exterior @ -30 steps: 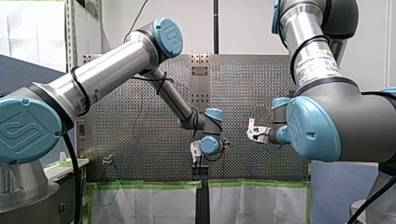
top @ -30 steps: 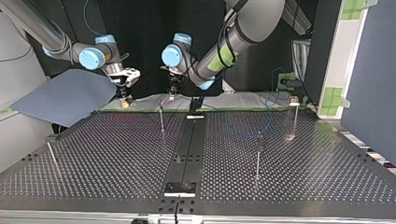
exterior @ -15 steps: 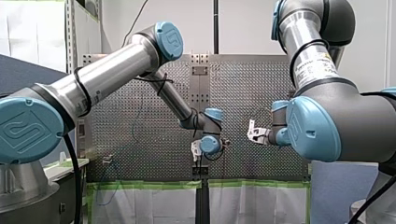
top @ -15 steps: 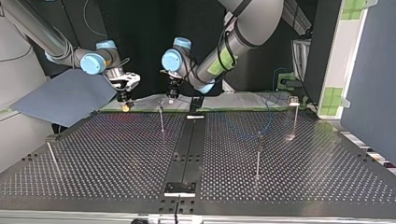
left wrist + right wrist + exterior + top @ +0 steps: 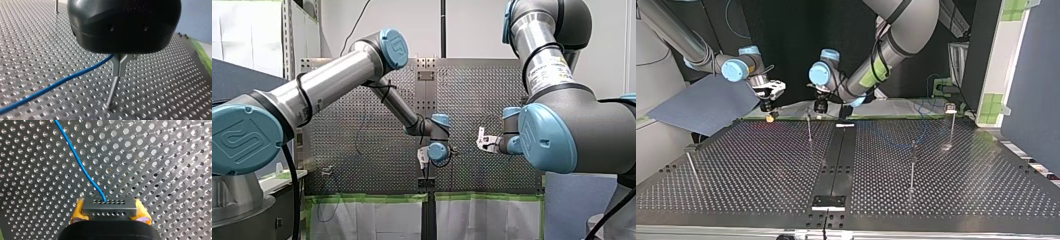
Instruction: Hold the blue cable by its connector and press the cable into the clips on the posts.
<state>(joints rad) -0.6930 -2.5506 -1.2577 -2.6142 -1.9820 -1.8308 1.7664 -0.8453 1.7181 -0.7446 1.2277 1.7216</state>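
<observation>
The perforated bench (image 5: 961, 190) spreads beneath both claws, with thin posts standing on it. My left claw (image 5: 119, 71) hangs directly over one post (image 5: 112, 92). Its metal fingers (image 5: 117, 65) are drawn together at the tips, which sit at the post's top. The claw's black body hides whether a clip lies there. The blue cable (image 5: 62, 80) comes in from beside this claw, above the bench, up to the root of those fingers, and I cannot tell whether they pinch it. My right claw (image 5: 110, 216) is clamped on the black connector (image 5: 109, 206), a yellow pad (image 5: 78, 211) at each end. The cable leaves the connector's face and runs on ahead of the claw.

As I judge it, pressing down slightly off line could bend the slender post or let the cable ride past the clip. Too much pull from the right claw could drag the cable off the post or strain it at the connector.
</observation>
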